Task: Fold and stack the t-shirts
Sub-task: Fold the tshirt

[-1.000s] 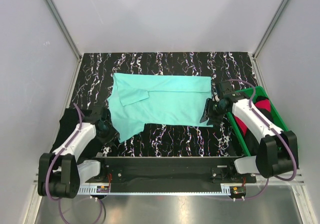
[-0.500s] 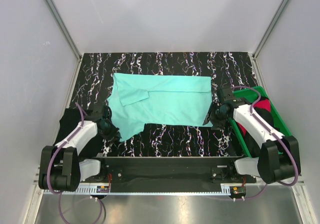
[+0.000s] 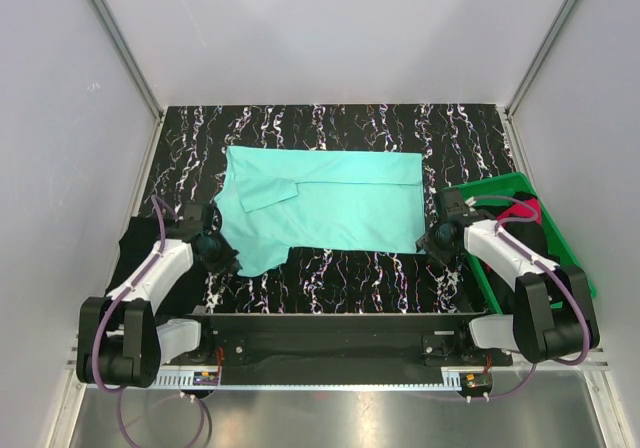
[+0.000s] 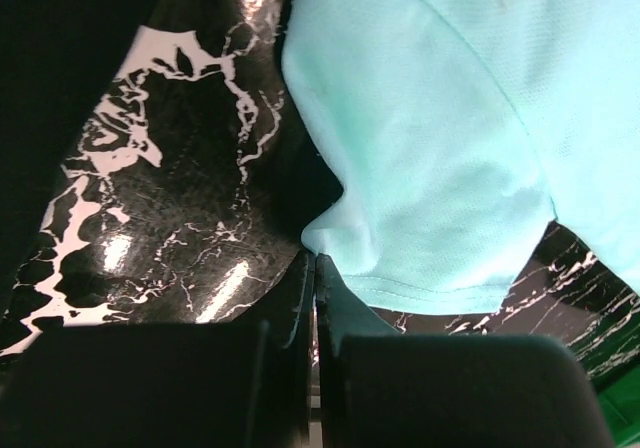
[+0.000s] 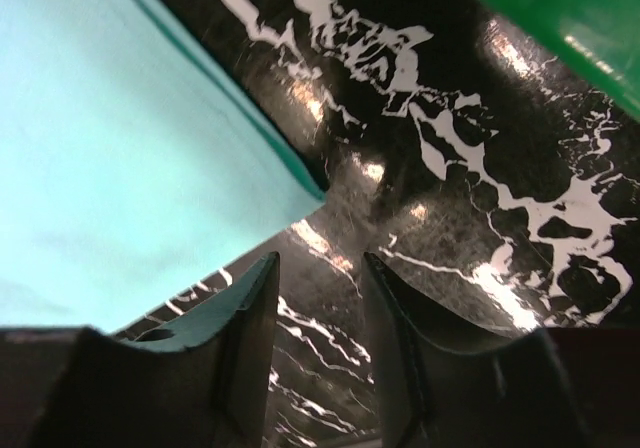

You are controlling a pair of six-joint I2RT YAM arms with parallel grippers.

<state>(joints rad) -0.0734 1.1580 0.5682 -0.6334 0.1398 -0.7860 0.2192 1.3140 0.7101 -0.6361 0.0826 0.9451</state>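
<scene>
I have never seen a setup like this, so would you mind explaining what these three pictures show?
This is a robot: a left arm and a right arm, each ending in a two-finger gripper. The wide picture looks down from above and behind them. The other two come from a camera on each wrist. A turquoise t-shirt lies spread on a black marbled mat. A black garment sits at the left edge, and a red-pink garment lies in the green tray on the right. The left gripper is shut at the turquoise shirt's near left edge, apparently pinching it. The right gripper is open just short of the shirt's near right corner, holding nothing.
</scene>
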